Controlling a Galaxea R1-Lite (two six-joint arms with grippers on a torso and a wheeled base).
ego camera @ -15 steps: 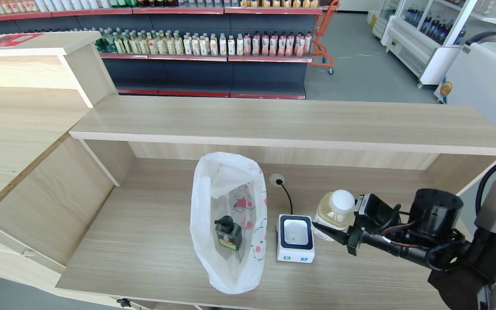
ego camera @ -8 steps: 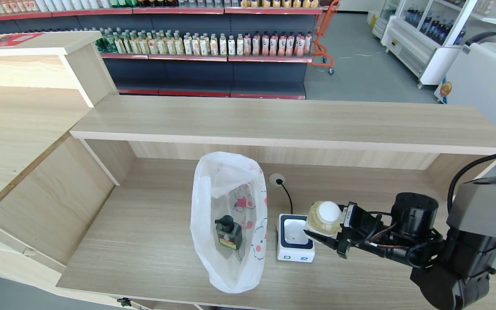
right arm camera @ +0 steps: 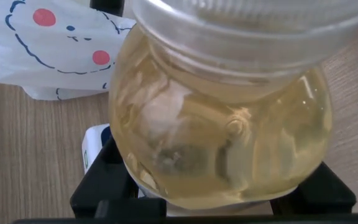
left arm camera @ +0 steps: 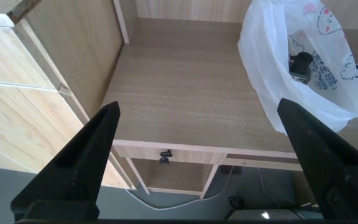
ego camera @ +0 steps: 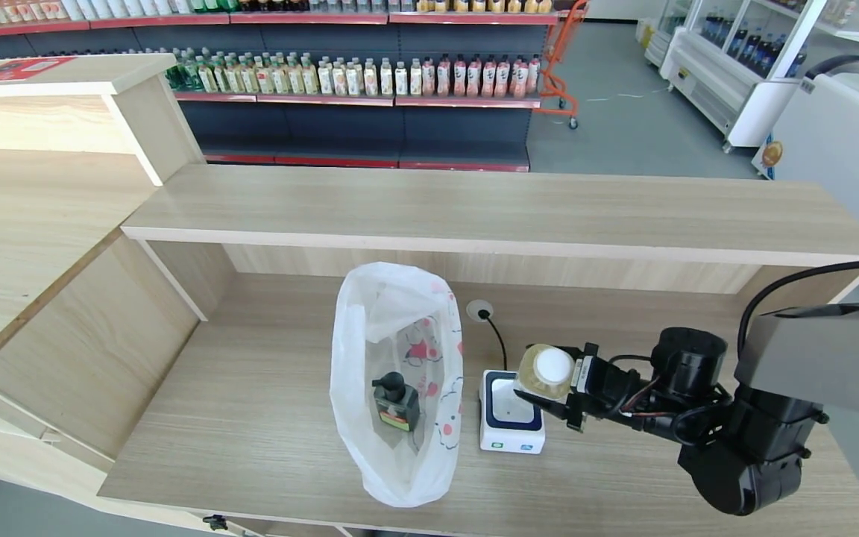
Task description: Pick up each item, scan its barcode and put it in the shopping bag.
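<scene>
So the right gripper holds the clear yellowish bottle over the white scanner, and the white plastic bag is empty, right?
No: the white plastic bag is not empty. The head view shows a black pump bottle inside it. The rest is right.

The pale wood counter (ego camera: pixel 265 418) lay under my right claw (ego camera: pixel 541 379), walled at the back and at both ends. A raised ledge (ego camera: pixel 489 209) ran along the top of the back wall. Just beneath the claw's tips sat the white scanner (ego camera: pixel 511 418), flat on the boards with its dark window facing up. Its black cable (ego camera: pixel 499 341) ran away from the claw toward the back wall, into a round grey port (ego camera: pixel 480 310) set in the counter. Beyond the scanner, on the side away from my wrist, the white shopping bag (ego camera: pixel 351 403) with pink cartoon prints stood on the counter, mouth open upward, just beside the scanner.
</scene>
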